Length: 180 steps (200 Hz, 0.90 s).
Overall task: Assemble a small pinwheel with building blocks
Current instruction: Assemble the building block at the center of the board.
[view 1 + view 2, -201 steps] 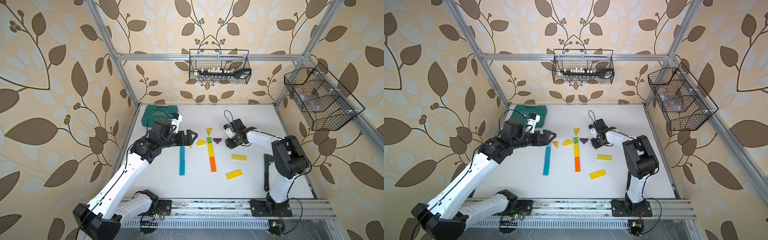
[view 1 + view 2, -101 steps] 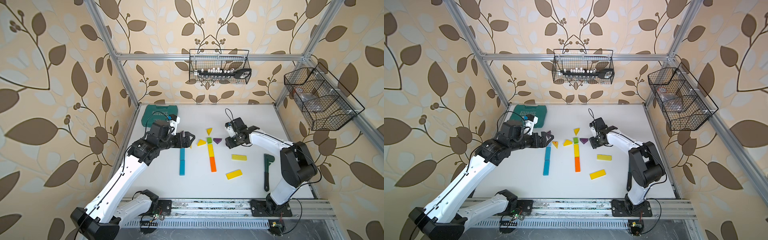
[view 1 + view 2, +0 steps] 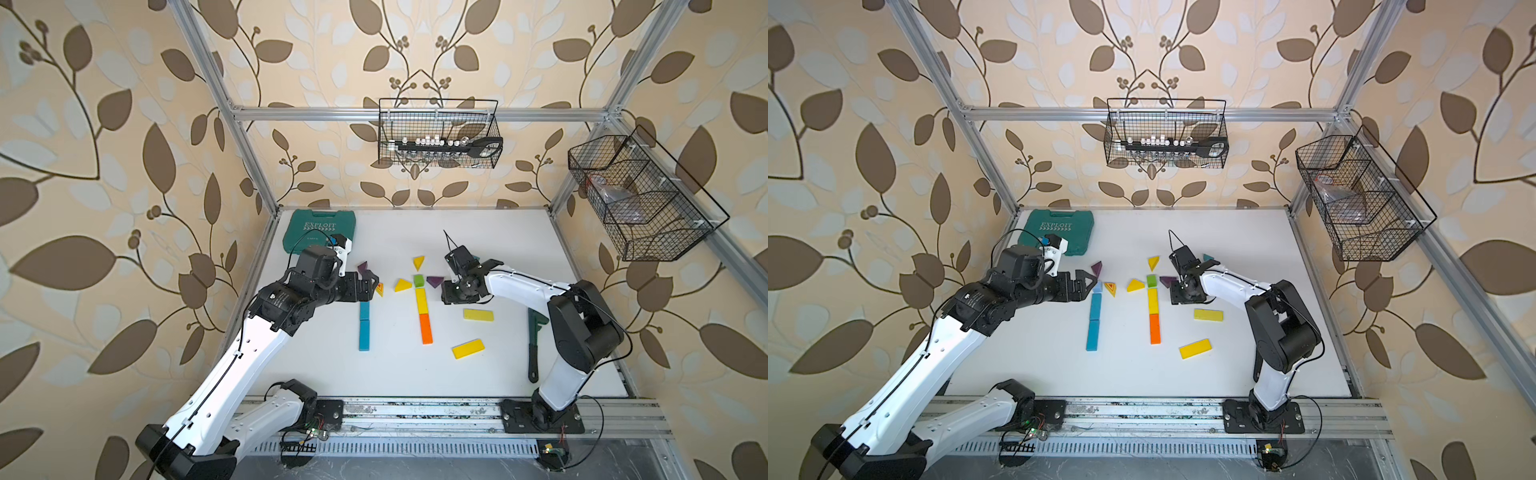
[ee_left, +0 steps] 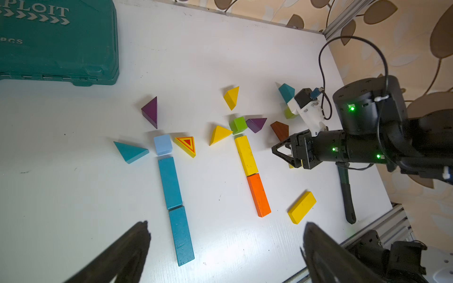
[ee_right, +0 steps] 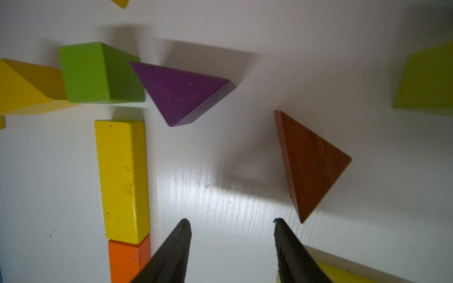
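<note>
In both top views the left pincer (image 3: 371, 286) hangs spread just beside the red-and-yellow wedge (image 3: 379, 289), and the right pincer (image 3: 1174, 296) is near the yellow bar (image 3: 1153, 300). In the left wrist view, the teal bar (image 4: 181, 235) shows between the left pincer's wide tips. In the right wrist view, the right pincer (image 5: 231, 221) is parted and empty, with the brown wedge (image 5: 310, 164) just off one tip and the purple wedge (image 5: 180, 92) ahead.

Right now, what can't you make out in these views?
- Teal wedge: under left gripper in both top views.
- Brown wedge: under right gripper in both top views.
- Lime-green block: cut off by right wrist frame edge.
- Side wire basket contents: too small, behind mesh.
</note>
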Tool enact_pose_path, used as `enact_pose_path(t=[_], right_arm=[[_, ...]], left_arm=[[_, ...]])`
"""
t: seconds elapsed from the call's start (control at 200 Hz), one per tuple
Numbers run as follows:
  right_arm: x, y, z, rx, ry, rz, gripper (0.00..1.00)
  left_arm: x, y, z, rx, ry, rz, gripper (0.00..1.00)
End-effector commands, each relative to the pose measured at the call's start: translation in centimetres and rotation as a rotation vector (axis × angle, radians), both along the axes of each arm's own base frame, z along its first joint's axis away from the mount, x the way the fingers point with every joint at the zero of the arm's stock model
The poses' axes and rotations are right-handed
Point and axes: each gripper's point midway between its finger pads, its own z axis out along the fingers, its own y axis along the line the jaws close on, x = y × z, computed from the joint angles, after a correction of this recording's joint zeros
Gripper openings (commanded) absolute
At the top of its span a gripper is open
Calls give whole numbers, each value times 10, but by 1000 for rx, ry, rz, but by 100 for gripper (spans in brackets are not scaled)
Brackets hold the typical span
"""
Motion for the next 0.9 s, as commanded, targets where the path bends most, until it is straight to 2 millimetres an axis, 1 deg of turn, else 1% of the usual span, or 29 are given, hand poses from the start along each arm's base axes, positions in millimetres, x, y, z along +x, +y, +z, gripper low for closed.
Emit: enact_pose_path(t=[0.0, 0.075, 0.155, 0.225, 0.31, 0.425, 0.59, 0.72, 0.795, 0.895], right_arm=[[5, -8, -10, -5, 24, -60, 52], [8, -10, -14, 17, 27, -71, 47], [14, -13, -14, 18, 26, -87, 44], [19, -20, -13, 9, 20, -109, 38], [26, -27, -11, 2, 12, -131, 36], [32, -29, -11, -10, 16, -131, 36], [42, -27, -14, -23, 20, -120, 36], [46, -30, -17, -35, 26, -130, 36], [47, -32, -16, -44, 24, -138, 36], [51, -37, -16, -65, 11, -150, 40]], left_arm=[[1, 8, 3, 28, -27, 13, 99], [2, 7, 1, 31, -24, 13, 99], [2, 7, 0, 35, -23, 9, 99], [3, 7, 0, 39, -23, 10, 99], [4, 7, -1, 43, -23, 10, 99], [5, 6, -2, 44, -24, 5, 99], [6, 4, -5, 51, -11, -1, 99], [6, 5, -5, 53, -15, -2, 99], [6, 5, -4, 51, -19, -2, 99], [7, 3, -3, 48, -24, -10, 99]])
